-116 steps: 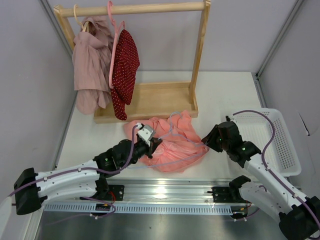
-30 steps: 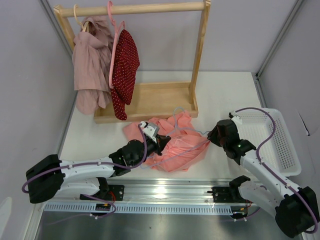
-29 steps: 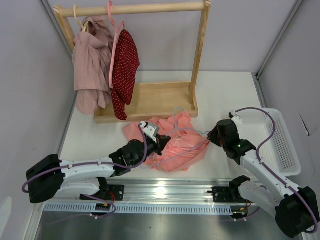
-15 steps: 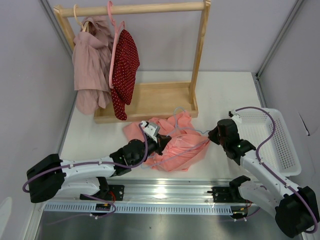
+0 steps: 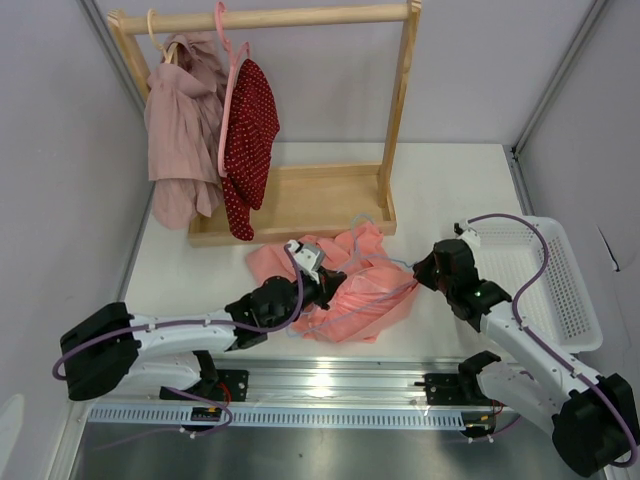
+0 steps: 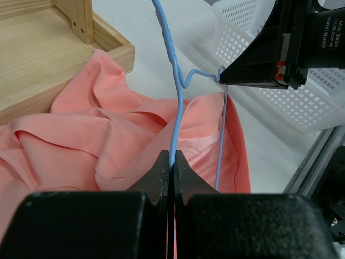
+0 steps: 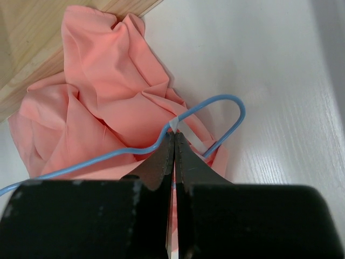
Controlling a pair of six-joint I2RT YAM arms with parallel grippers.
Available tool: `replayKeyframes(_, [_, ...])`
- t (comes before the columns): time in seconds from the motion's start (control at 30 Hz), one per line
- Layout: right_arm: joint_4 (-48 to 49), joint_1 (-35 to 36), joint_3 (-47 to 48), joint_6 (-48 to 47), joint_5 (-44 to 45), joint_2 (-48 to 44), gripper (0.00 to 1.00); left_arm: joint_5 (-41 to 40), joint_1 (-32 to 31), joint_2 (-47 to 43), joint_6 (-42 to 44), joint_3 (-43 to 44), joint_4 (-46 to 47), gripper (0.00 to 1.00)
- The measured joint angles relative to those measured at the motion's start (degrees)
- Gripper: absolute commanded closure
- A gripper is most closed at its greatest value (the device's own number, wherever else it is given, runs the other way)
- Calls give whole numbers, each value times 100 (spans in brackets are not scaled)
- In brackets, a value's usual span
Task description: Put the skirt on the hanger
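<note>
Grips the hanger (image 6: 178,108) with both claws. Pinches one straight run of the blue wire in the left claw (image 6: 172,162), tips pressed together on it with no gap showing. Pinches a bend of the same wire in the right claw (image 7: 173,137), tips likewise closed, right at a scrap of white tape (image 7: 175,125). From the left claw, has the right claw ahead and to the right, tip touching the kink in the wire.

Finds the skirt (image 6: 81,135) beneath the left claw and spreading ahead to the left, crumpled, reaching up to the wooden rack base (image 6: 32,59). From the right claw, has it ahead and to the left, bunched on the table (image 7: 259,65) under the wire loop.

Looks like an early stage: hanger in hand, skirt not yet hung. Shows the waistband held up open at the right claw. Cannot tell whether any wire passes inside the cloth or merely lies on top of it. Leaves, by this reading, most of the job: working the wire arms into the skirt's top edge, then lifting the two clear of the table together.
</note>
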Motion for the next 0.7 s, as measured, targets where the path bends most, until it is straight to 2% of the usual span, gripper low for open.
replayKeyframes(0.6, [-481,396,0,-9,151,-295,100,214,0,627,-2,431,83,100])
replayKeyframes(0.7, [-643,398,2,-31,210,-341,88,267,0,708,0,490,63,100])
